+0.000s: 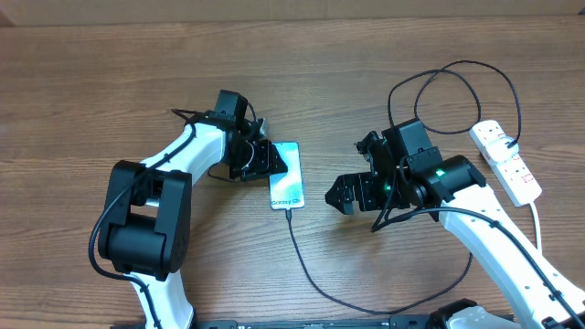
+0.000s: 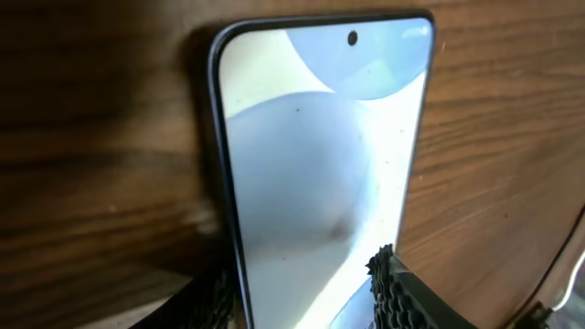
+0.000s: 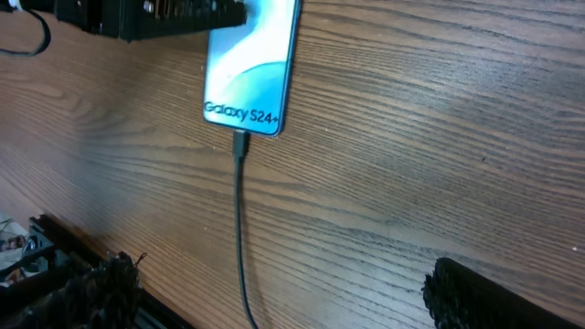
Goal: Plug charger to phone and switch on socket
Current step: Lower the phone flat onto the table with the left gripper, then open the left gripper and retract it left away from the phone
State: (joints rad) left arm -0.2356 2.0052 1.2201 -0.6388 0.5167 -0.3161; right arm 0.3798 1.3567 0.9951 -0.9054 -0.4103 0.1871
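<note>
The phone (image 1: 286, 178) lies flat on the wooden table, its light blue screen up, with "Galaxy S24+" in the right wrist view (image 3: 251, 73). The charger (image 1: 298, 251), a thin black cable, has its tip in the phone's bottom port (image 3: 241, 144). It runs toward the front edge and loops round to the socket (image 1: 507, 160) at the far right. My left gripper (image 1: 263, 157) is part open, just over the phone near its top (image 2: 304, 288). My right gripper (image 1: 345, 194) is open and empty, right of the phone, with bare table under it (image 3: 279, 279).
The socket's thick white cord (image 1: 536, 224) runs down the right edge. The black cable makes a big loop at the back right (image 1: 457, 73). My right arm (image 1: 494, 238) crosses the table's right side.
</note>
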